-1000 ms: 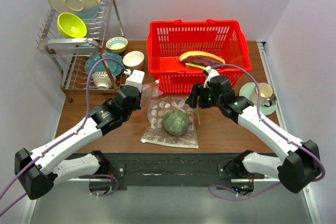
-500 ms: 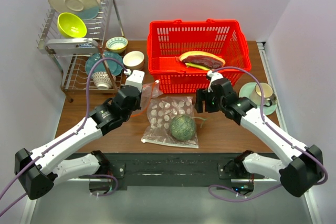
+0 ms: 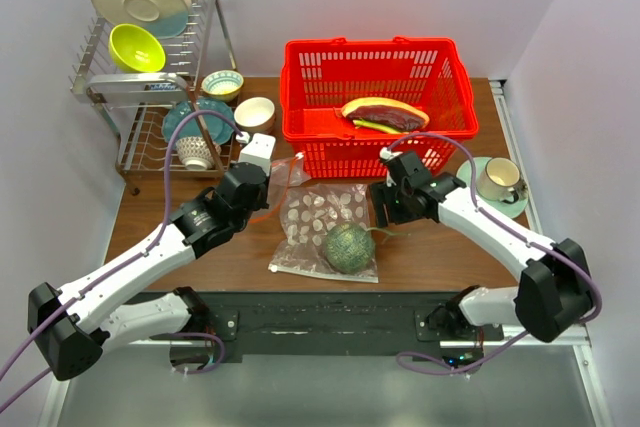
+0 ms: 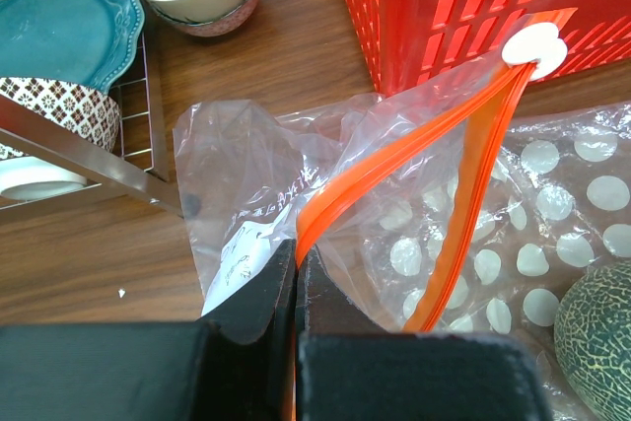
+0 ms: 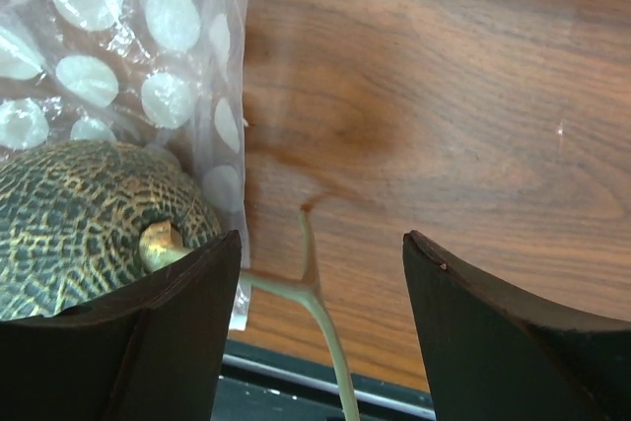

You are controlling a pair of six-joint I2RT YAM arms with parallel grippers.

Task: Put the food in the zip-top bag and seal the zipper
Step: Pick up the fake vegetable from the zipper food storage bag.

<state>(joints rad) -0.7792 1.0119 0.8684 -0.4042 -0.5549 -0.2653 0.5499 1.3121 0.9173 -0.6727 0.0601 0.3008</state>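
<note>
Over at the back of the worktop, your red basket holds the slab and stalks. The dark green ball sits on the dotted bag, next to the crumpled zip-top bag. Your right pincer hangs wide open beside the ball, gripping nothing. Your left pincer is clamped tight on the zipper.

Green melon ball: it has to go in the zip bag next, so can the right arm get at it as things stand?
Probably yes. The right gripper hangs open right beside the melon ball, which lies at the dotted bag's edge with its stem toward the fingers; nothing stands between them.
</note>
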